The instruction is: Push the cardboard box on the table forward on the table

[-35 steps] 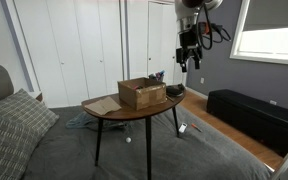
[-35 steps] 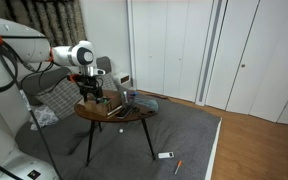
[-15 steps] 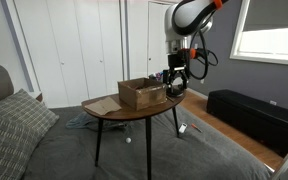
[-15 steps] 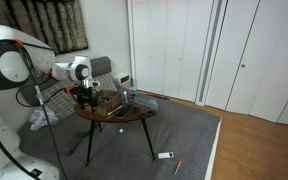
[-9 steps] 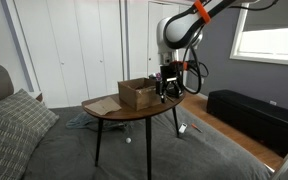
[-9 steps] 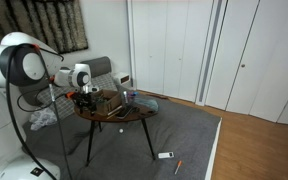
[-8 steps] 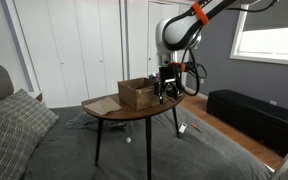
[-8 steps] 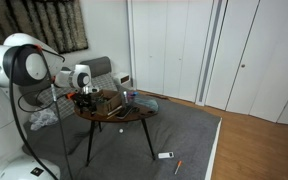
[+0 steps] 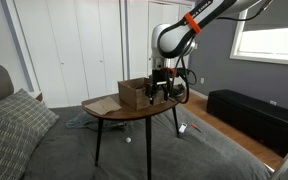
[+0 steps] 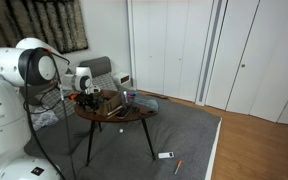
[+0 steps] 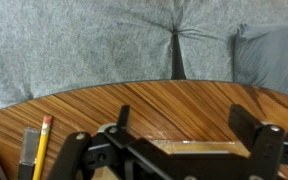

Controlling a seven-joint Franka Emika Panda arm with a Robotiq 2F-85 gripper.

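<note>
The brown cardboard box (image 9: 132,94) stands on the round dark wooden table (image 9: 134,114), near its middle, in both exterior views (image 10: 107,98). My gripper (image 9: 157,90) is low at the box's end nearest the window, at the box's wall or very close to it. It also shows in an exterior view (image 10: 89,97). In the wrist view the two fingers (image 11: 184,118) are wide apart and open over the tabletop (image 11: 184,98). A pale edge of the box (image 11: 184,149) lies between them. Nothing is gripped.
A flat tan cardboard sheet (image 9: 101,104) lies on the table beside the box. A pencil (image 11: 41,140) lies on the tabletop at the left. A long black bench (image 9: 249,112) stands under the window. A grey cushion (image 9: 14,125) is at the left. Small items (image 10: 166,155) lie on the carpet.
My gripper has come down from above the table's window side and moved in to the end of the box. The box has not moved.
</note>
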